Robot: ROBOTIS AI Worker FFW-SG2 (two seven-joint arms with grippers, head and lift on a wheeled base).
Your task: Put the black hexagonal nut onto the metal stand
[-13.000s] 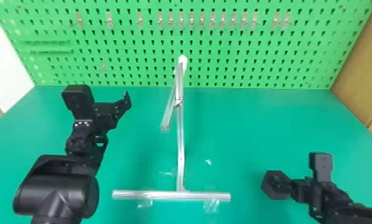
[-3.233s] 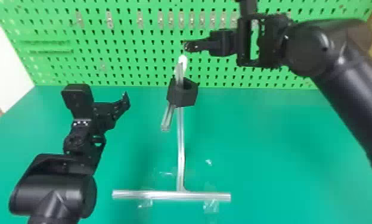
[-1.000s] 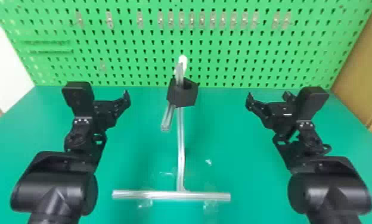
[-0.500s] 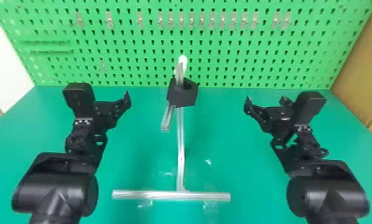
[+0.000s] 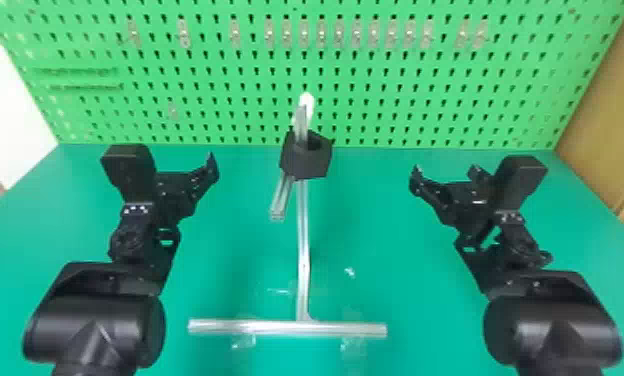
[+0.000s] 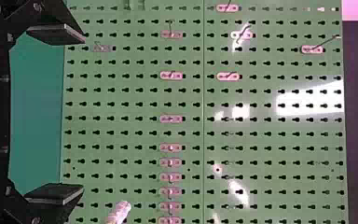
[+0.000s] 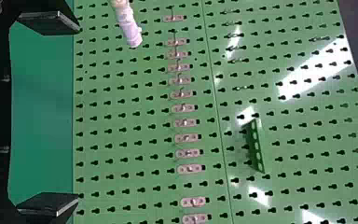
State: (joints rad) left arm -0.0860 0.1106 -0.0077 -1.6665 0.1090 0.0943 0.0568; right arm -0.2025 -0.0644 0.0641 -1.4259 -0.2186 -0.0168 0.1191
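Your left pincer [image 6: 84, 114] and right pincer [image 5: 446, 172] are spread wide, empty; between them, the black hexagonal nut [image 5: 305, 165] sits on the metal stand [image 5: 303, 250]. Placing looks done; you need only leave it undisturbed.

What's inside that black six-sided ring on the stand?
Part of the metal stand shows in the opening of the black hexagonal nut. The nut's near wall covers whatever is deeper inside.

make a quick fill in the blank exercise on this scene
The hexagonal nut on the metal stand is coloured ____. In the head view, it sits ____ the left gripper and the right gripper. Neither gripper is shut; both are ____. The pegboard behind is coloured ____.

Missing words: black; between; open; green
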